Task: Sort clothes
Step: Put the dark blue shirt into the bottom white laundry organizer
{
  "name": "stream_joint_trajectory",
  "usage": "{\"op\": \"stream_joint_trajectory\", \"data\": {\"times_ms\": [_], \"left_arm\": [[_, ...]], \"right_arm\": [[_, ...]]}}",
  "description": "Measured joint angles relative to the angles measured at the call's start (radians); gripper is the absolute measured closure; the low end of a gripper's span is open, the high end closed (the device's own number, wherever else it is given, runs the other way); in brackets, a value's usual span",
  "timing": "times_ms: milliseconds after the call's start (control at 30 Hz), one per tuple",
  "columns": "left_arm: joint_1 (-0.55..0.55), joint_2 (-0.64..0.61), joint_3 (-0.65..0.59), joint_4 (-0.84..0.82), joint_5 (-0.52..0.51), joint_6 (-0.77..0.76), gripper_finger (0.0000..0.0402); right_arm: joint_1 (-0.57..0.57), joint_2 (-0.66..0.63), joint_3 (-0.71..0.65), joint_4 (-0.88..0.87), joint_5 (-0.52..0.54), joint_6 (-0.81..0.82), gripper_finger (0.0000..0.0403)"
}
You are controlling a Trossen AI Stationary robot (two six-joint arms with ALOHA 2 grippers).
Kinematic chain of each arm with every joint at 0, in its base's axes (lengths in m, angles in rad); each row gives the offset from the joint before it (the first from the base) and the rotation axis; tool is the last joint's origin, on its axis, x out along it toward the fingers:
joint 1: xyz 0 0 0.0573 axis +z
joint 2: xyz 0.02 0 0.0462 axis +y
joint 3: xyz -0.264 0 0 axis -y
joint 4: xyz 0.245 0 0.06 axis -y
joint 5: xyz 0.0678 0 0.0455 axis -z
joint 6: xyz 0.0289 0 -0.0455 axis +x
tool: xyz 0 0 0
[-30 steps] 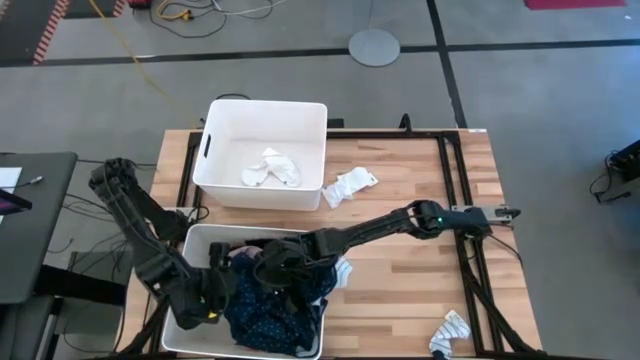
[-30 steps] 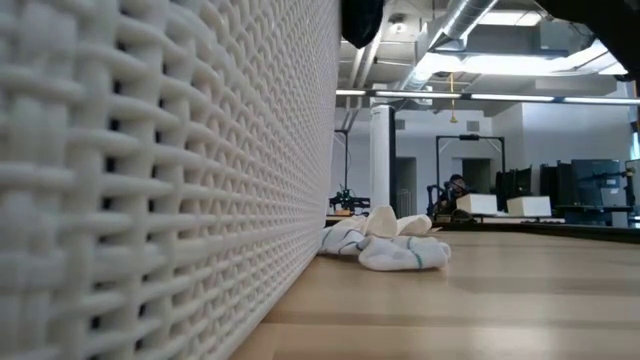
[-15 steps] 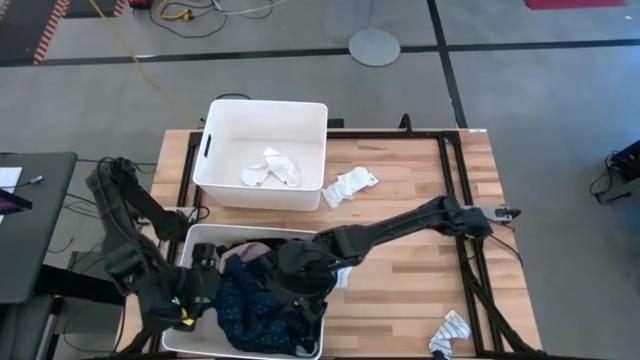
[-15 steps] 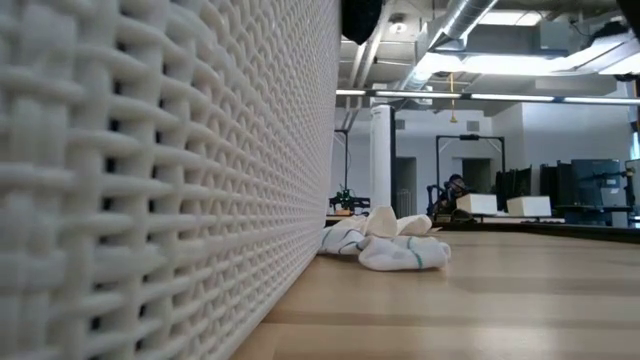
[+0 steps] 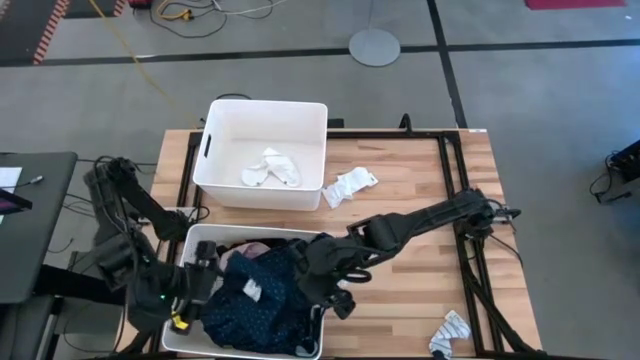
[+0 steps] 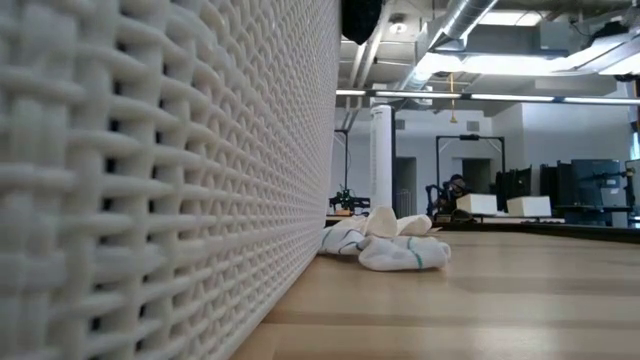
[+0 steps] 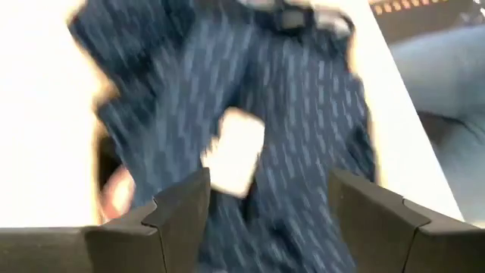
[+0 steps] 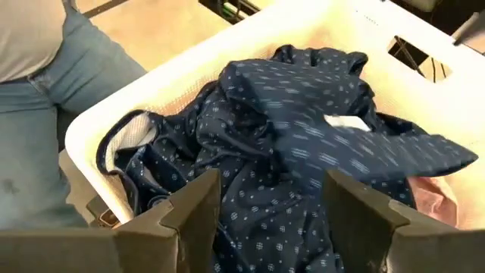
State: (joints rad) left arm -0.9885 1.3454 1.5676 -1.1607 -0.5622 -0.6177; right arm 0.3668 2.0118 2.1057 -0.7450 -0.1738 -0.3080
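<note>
Navy dotted garment (image 5: 262, 300) fills the near white bin (image 5: 193, 243), a pink piece (image 8: 438, 199) beneath it. We see the left gripper (image 7: 261, 216) spread just over the fabric, the right gripper (image 8: 269, 208) spread above it too. White socks (image 5: 270, 170) lie in the far bin (image 5: 215, 112); another pair (image 5: 350, 186) rests on the wooden table (image 5: 400, 165).

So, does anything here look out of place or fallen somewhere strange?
Yes. A small striped sock lies apart from the other clothes at the table's edge, near a corner. White socks also lie on the wood beside the far bin, not inside it.
</note>
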Motion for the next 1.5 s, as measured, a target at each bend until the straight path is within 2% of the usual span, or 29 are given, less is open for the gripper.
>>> {"op": "stream_joint_trajectory", "data": {"times_ms": [67,167,367,533,700,1167,1333,1500], "left_arm": [[0.030,0.005,-0.021,0.074,-0.046,0.100,0.0142],[0.093,0.027,-0.065,0.193,-0.040,0.221,0.0142],[0.199,0.095,-0.159,0.475,0.145,0.460,0.0142],[0.309,0.188,-0.181,0.502,0.209,0.558,0.0142],[0.414,0.249,-0.236,0.510,0.355,0.563,0.0142],[0.552,0.252,-0.521,0.649,0.556,0.439,0.0143],[0.555,0.250,-0.613,0.699,0.589,0.379,0.0143],[0.551,0.245,-0.616,0.699,0.592,0.365,0.0143]], "right_arm": [[0.000,0.000,0.000,-0.005,0.000,0.000,0.0163],[-0.002,0.001,0.000,-0.038,0.006,0.000,0.0163],[-0.003,-0.010,0.000,-0.162,0.030,0.051,0.0163],[0.005,-0.032,0.000,-0.249,0.057,0.098,0.0163],[0.032,-0.064,0.000,-0.350,0.103,0.154,0.0163],[0.100,-0.072,0.001,-0.511,0.270,0.236,0.0163],[0.103,-0.071,0.001,-0.632,0.338,0.323,0.0165],[0.123,-0.071,0.001,-0.731,0.370,0.436,0.0173]]}}
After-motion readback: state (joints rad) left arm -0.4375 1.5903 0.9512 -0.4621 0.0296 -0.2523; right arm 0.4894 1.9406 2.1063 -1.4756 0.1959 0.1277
